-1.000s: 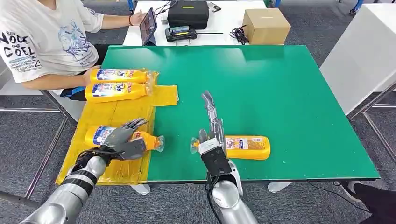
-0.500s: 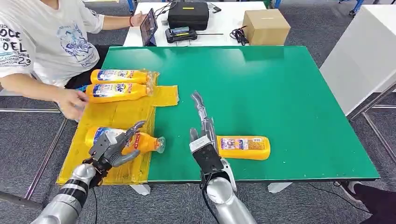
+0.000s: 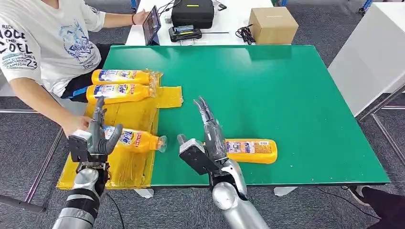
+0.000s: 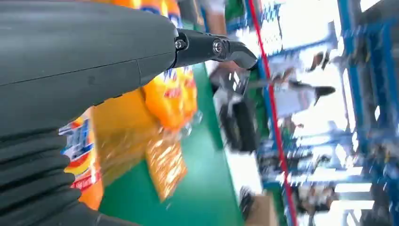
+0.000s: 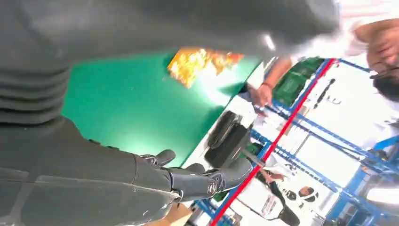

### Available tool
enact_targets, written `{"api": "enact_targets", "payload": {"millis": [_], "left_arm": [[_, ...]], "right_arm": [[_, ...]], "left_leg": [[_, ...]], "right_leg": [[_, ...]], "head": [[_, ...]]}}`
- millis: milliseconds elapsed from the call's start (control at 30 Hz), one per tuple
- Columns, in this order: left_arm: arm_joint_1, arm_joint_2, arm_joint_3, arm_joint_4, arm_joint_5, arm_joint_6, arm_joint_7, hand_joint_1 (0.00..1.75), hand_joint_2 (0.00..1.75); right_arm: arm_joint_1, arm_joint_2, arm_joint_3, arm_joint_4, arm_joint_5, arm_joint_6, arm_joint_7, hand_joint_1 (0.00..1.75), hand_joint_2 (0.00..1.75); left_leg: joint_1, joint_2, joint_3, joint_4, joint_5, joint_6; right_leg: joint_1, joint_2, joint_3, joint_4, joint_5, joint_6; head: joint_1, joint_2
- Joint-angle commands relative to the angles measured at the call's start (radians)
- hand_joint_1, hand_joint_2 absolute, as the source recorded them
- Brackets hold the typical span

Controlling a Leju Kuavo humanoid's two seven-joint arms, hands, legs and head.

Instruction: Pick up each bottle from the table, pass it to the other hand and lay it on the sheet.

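We are taking the green table as our landmark. The yellow sheet is lying over its left edge, with 3 bottles on it: 2 bottles at the sheet's far end, the far bottle and the second bottle side by side, and the near bottle lying across the sheet's near part with its clear cap pointing toward the green. A 4th bottle is lying on the bare table close to its near edge.

Our right hand is sitting just left of that 4th bottle, tilted, fingers spread and stretched forward, holding nothing. Our left hand is standing upright just left of the near bottle, fingers apart and pointing up, empty. A person's hand is reaching in just beside it, at the sheet's left edge.
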Motion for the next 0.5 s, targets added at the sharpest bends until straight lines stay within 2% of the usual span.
{"api": "enact_targets", "payload": {"millis": [33, 133, 167, 333, 433, 500], "left_arm": [[0.132, -0.056, 0.117, -0.200, -0.005, 0.125, -0.030, 0.00, 1.75], [0.142, -0.055, 0.120, -0.202, -0.006, 0.124, -0.030, 0.00, 1.75], [0.143, -0.058, 0.124, -0.201, -0.005, 0.124, -0.031, 0.00, 1.75], [0.158, -0.054, 0.126, -0.175, -0.009, 0.118, -0.024, 0.00, 1.75], [0.157, -0.054, 0.125, -0.170, -0.010, 0.116, -0.024, 0.00, 1.75], [0.133, -0.036, 0.113, -0.123, -0.016, 0.093, -0.029, 0.00, 1.75]], "right_arm": [[-0.045, -0.233, 0.001, -0.009, 0.190, 0.109, 0.195, 0.00, 1.75], [-0.043, -0.247, -0.009, -0.005, 0.185, 0.116, 0.188, 0.00, 1.75], [-0.059, -0.270, 0.010, 0.013, 0.221, 0.155, 0.222, 0.00, 1.75], [-0.084, -0.342, -0.003, 0.072, 0.202, 0.243, 0.261, 0.00, 1.75], [-0.085, -0.346, -0.003, 0.079, 0.200, 0.248, 0.263, 0.00, 1.75], [-0.111, -0.362, 0.027, 0.123, 0.159, 0.315, 0.260, 0.00, 1.75]], "left_leg": [[0.003, 0.002, 0.005, 0.001, -0.003, -0.001], [0.001, 0.001, 0.002, -0.001, -0.001, 0.000], [0.001, 0.001, 0.003, 0.000, -0.002, -0.001], [0.001, 0.000, 0.002, 0.000, -0.001, -0.001], [0.000, 0.001, 0.001, 0.000, -0.001, 0.000], [0.000, 0.001, 0.000, 0.000, -0.001, 0.000]], "right_leg": [[0.003, 0.001, 0.005, -0.002, -0.001, -0.002], [0.001, 0.001, 0.002, -0.002, 0.000, -0.001], [0.002, 0.001, 0.003, -0.002, -0.001, -0.001], [0.001, 0.000, 0.003, -0.002, -0.001, -0.001], [0.000, 0.001, 0.001, -0.002, 0.000, -0.001], [0.000, 0.000, 0.000, -0.001, 0.000, -0.001]], "head": [[-0.001, 0.000], [0.000, 0.000], [0.000, 0.000], [0.000, 0.000], [-0.001, 0.000], [-0.001, 0.000]]}}
